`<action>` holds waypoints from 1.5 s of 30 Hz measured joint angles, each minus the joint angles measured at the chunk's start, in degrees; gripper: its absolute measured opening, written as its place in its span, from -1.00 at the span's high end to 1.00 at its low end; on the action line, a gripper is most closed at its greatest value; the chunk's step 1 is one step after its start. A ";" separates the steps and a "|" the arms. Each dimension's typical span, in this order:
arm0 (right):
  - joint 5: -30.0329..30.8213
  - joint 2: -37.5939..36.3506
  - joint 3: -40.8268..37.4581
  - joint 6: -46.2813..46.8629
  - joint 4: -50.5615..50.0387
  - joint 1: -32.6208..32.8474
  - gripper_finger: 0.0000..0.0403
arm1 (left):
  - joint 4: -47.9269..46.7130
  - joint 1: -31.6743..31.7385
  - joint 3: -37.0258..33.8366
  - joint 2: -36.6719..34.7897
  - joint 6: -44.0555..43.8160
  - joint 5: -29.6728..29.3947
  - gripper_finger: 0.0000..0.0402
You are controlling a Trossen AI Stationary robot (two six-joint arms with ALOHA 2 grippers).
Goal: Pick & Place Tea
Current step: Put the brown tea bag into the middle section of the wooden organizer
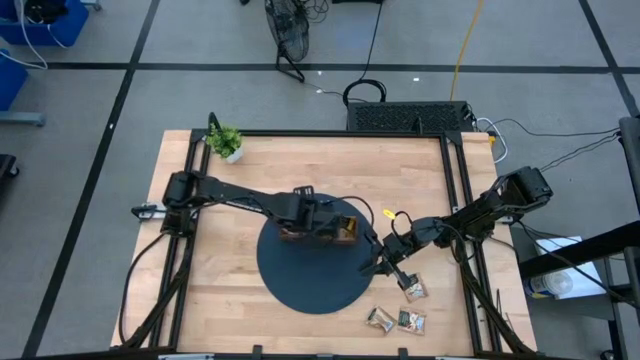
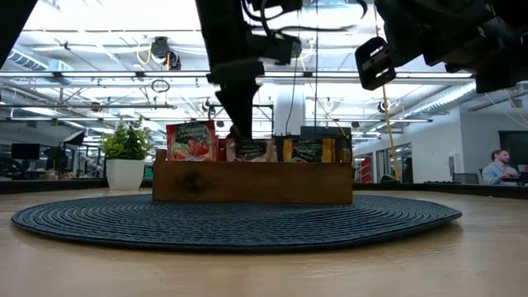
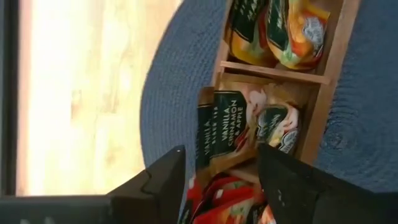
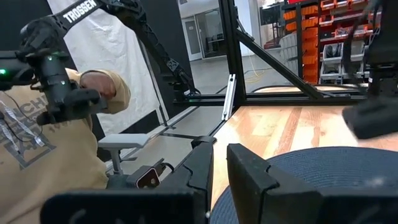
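Tea sachets [image 3: 231,124] fill the wooden tray [image 3: 323,102] just ahead of our left gripper [image 3: 221,180], whose jaws stand parted and empty above it. Three more sachets [image 1: 400,318] lie on the worktop [image 1: 200,270] beyond our right gripper [image 1: 388,262]; its jaws sit nearly closed on nothing over the round mat [image 1: 300,280].

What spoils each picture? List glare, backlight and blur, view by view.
Left wrist view: bare table glares almost white; the sachets stay readable. Low view: bright ceiling lights leave the arms in silhouette; the near tabletop is soft. Right wrist view: the other arm is blurred. High view: even light, no glare.
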 joint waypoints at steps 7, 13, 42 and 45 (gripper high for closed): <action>0.07 0.00 0.04 0.08 -0.36 0.00 0.83 | -0.57 -0.22 0.00 -2.57 0.24 5.78 -0.04; 0.13 0.00 0.04 0.00 -0.44 0.00 0.83 | 1.86 -2.93 0.00 -1.22 5.11 4.60 0.58; 0.15 0.00 0.00 -0.96 -1.11 0.00 0.83 | 10.19 0.27 -5.39 3.09 6.79 12.84 0.99; 0.15 0.00 0.01 -1.40 -1.29 0.02 0.83 | 12.12 0.55 -6.76 3.09 6.78 13.99 0.99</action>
